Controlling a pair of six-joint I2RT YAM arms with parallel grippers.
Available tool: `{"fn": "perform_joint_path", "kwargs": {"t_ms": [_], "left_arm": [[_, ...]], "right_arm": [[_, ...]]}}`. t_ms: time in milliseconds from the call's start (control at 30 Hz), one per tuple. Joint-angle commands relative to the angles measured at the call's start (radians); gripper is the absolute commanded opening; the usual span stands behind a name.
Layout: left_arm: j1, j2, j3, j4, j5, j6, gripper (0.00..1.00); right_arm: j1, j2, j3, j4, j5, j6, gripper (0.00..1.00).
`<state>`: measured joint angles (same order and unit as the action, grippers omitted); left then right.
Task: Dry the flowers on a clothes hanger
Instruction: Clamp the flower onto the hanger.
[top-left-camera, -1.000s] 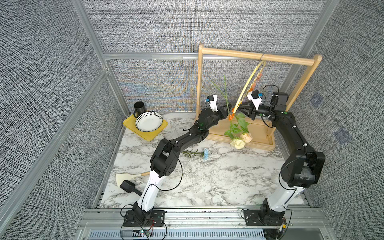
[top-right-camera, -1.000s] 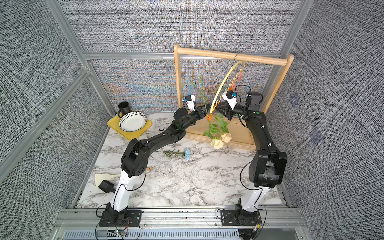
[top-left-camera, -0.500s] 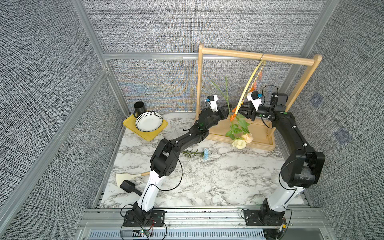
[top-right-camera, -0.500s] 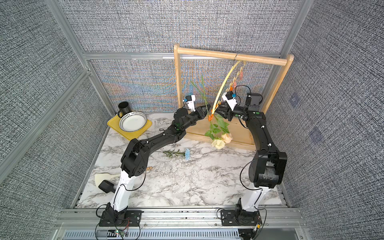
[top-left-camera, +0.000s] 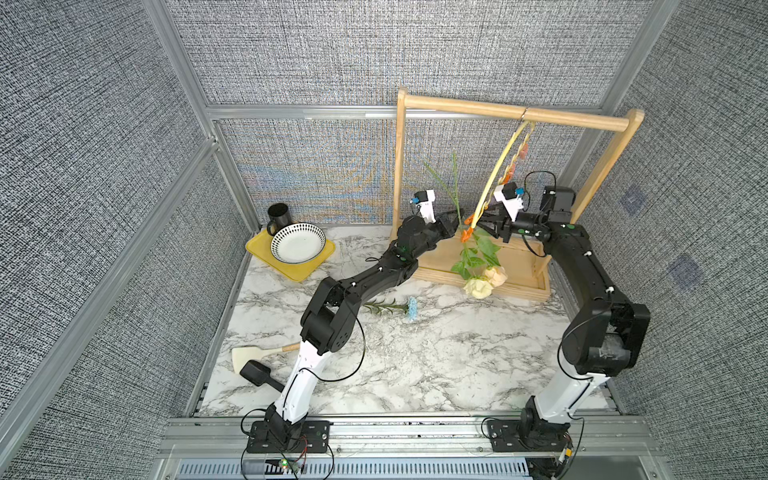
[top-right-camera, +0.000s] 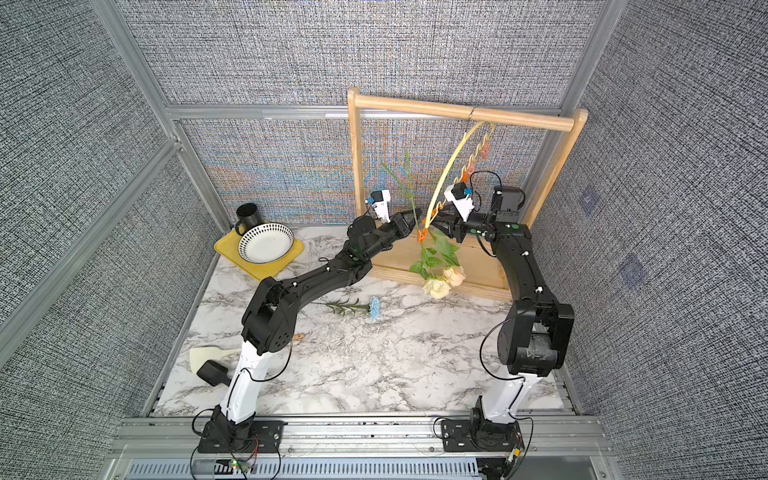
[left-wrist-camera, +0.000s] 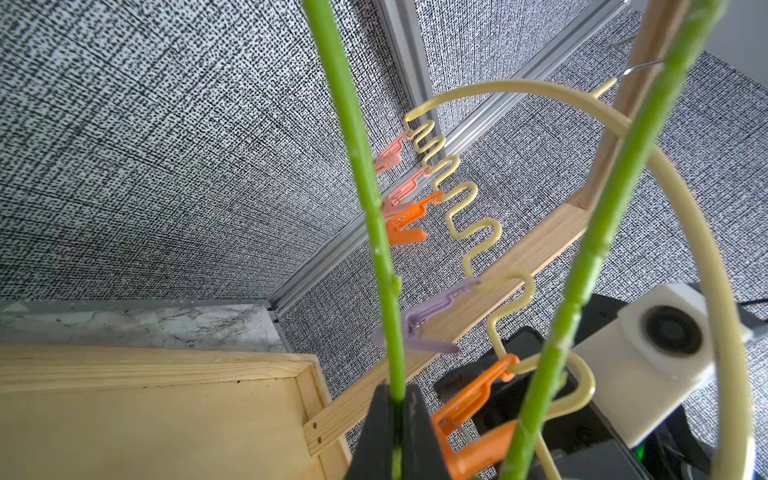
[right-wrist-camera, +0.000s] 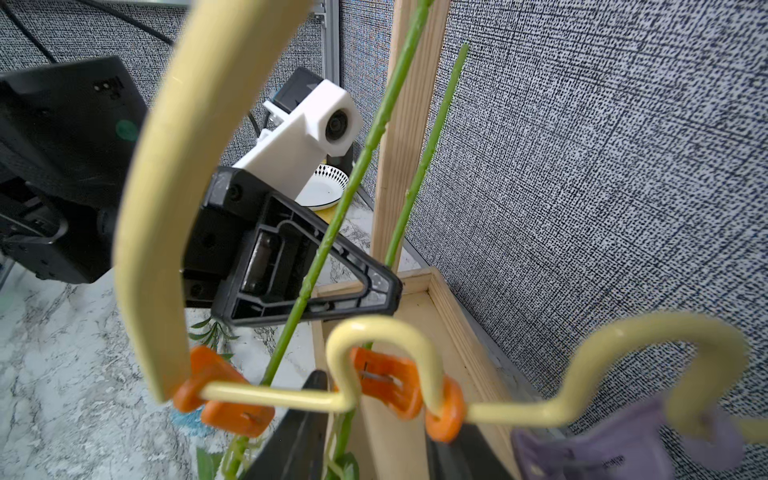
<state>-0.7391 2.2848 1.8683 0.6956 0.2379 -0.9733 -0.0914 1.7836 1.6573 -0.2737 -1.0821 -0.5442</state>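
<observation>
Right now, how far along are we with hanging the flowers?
Under way: the cream rose and peach rose hang head-down under the clothes hanger's orange clips; whether clipped, I cannot tell. In hand: left gripper shut on one stem, right gripper open by the clips. Left: light-blue flower lies on the table.

The thin pale-yellow arc-shaped hanger (right-wrist-camera: 166, 166) looks like smooth plastic or coating with a satin finish, and its small hook (left-wrist-camera: 644, 65), at the upper right of the left wrist view, is bare bright metal wire. The orange clothespin clips (right-wrist-camera: 386, 384) and the lilac clip (right-wrist-camera: 602, 453) are moulded plastic with a slight sheen. The green flower stems (left-wrist-camera: 365, 166) are smooth plastic with small nubs. The large light-wood rack (top-left-camera: 515, 112) shows raw, matt grain. The white marble-patterned tabletop (top-left-camera: 415, 374) is smooth and faintly glossy. The grey wall panels (top-left-camera: 374, 50) are coarse woven cloth, framed by brushed aluminium rails (top-left-camera: 291, 112). The white black-dashed bowl (top-left-camera: 297, 249) looks glazed.
</observation>
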Motion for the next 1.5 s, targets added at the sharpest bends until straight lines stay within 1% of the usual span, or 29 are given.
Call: {"fn": "perform_joint_path", "kwargs": {"t_ms": [0, 567, 800, 833, 1067, 1167, 1467], "left_arm": [[0.000, -0.004, 0.009, 0.047, 0.005, -0.005, 0.02], [0.000, 0.001, 0.013, 0.044, 0.000, -0.017, 0.02], [0.000, 0.009, 0.020, 0.052, 0.002, -0.024, 0.02], [0.000, 0.011, 0.021, 0.053, 0.000, -0.028, 0.02], [0.000, 0.019, 0.035, 0.051, 0.001, -0.038, 0.02], [0.000, 0.018, 0.036, 0.051, 0.002, -0.038, 0.02], [0.000, 0.018, 0.037, 0.049, 0.002, -0.037, 0.02]], "right_arm": [[0.000, -0.004, -0.007, 0.052, -0.025, 0.042, 0.42], [0.000, -0.007, -0.027, 0.147, -0.039, 0.141, 0.42], [0.001, 0.002, -0.036, 0.217, -0.013, 0.244, 0.42], [0.004, 0.006, -0.034, 0.219, -0.012, 0.250, 0.41], [0.005, 0.011, -0.031, 0.217, -0.014, 0.251, 0.25], [0.005, 0.012, -0.028, 0.207, -0.018, 0.243, 0.21], [0.005, 0.015, -0.018, 0.135, -0.019, 0.180, 0.20]]}}
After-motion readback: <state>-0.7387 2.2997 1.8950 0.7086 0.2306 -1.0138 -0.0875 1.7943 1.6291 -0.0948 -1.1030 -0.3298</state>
